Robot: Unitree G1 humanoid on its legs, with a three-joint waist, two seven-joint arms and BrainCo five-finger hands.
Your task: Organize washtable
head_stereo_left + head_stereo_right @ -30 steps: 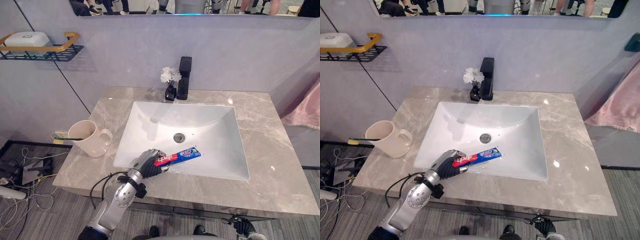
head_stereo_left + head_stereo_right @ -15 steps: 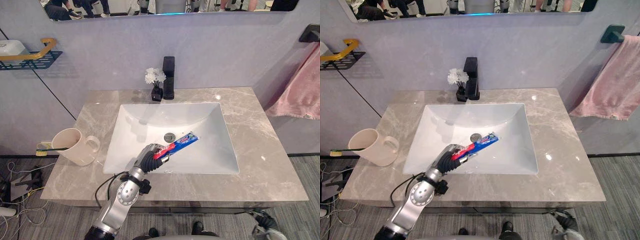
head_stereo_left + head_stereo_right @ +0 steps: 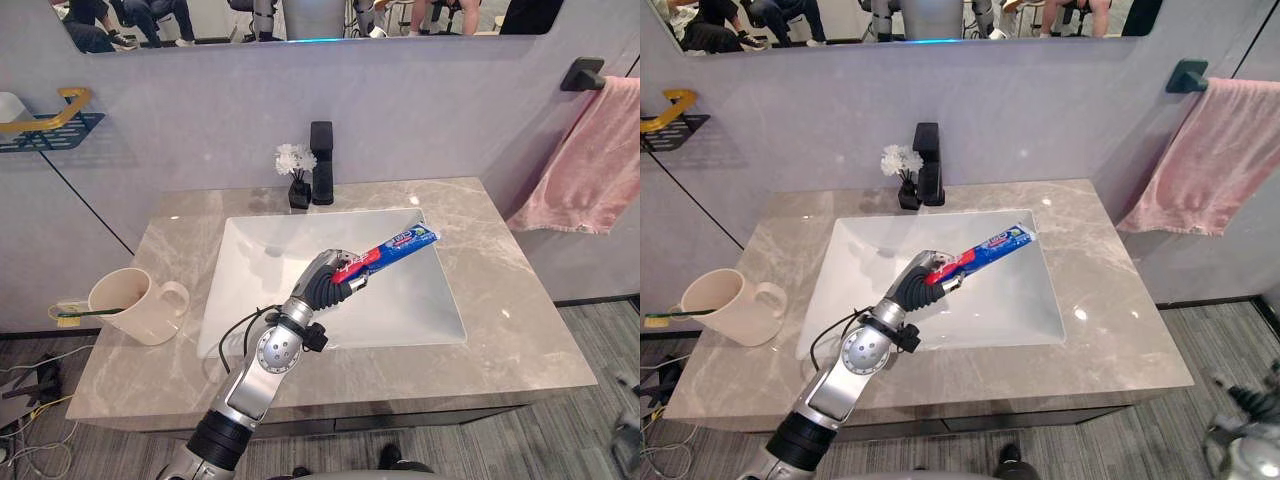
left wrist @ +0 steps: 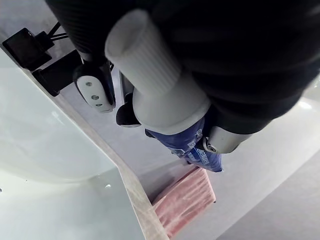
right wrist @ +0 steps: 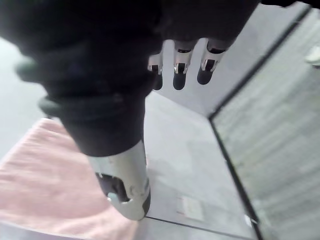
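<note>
the left hand point(image 3: 322, 281) grips the cap end of a toothpaste tube point(image 3: 396, 244) above the sink point(image 3: 250, 290), the tube jutting toward the sink's back right corner. the right hand point(image 5: 181, 62) rises with fingers spread open.

Stereo head pair down over one shared sink point(image 3: 420, 300); wrist cameras close-up, toward the towel point(image 4: 182, 200)

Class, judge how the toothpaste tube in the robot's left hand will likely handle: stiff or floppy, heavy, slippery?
Probably fairly stiff: the toothpaste tube juts straight past the left hand without drooping. Likely light, since a grip near its cap alone holds it up. Its glossy skin may be slippery.
</note>
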